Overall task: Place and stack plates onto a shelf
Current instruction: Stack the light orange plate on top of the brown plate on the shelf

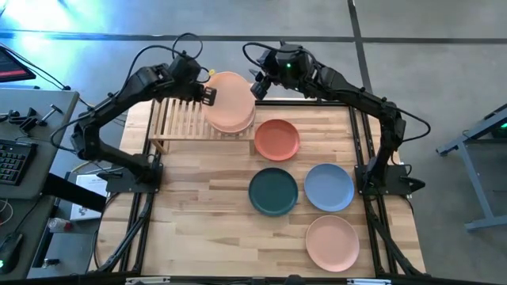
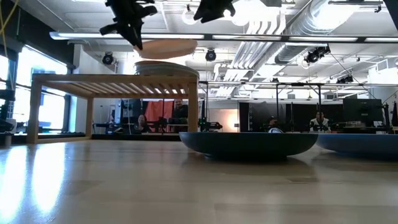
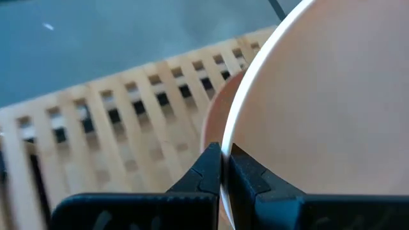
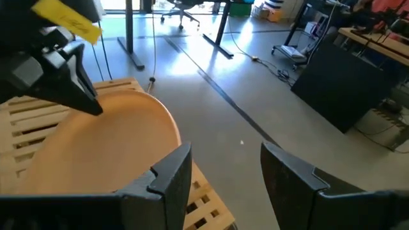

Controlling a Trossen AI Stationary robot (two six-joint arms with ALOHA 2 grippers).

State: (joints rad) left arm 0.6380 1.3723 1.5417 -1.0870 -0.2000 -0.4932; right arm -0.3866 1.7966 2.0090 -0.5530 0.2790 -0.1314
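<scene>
My left gripper [image 1: 209, 96] is shut on a pale tan plate [image 1: 230, 96], which hovers just above a stack of plates [image 2: 166, 67]. That stack rests on the right end of the light-wood slatted shelf [image 1: 181, 120]. In the left wrist view the held plate [image 3: 319, 96] fills the right part of the picture, with the stack's top plate [image 3: 214, 124] and the shelf's slats [image 3: 115, 121] below it. My right gripper [image 1: 258, 85] is open and stands off the plate's right edge, touching nothing. Its wrist view shows the plate [image 4: 102, 147] and the left gripper [image 4: 57, 70]. My left gripper pinches the plate's rim [image 3: 222, 167] on its left edge between the two fingers, one above and one below. The fingers come from the table's left, slanting down. The plate sits about level and lifted clear, with a small gap over the stack [image 2: 165, 47].
Four plates lie flat on the plank tabletop: terracotta red [image 1: 276, 139] next to the shelf, dark teal [image 1: 273, 191], light blue [image 1: 329, 188] and peach [image 1: 333, 243] near the front. The shelf's left half [image 1: 170, 119] is bare slats. People sit in the room behind the table.
</scene>
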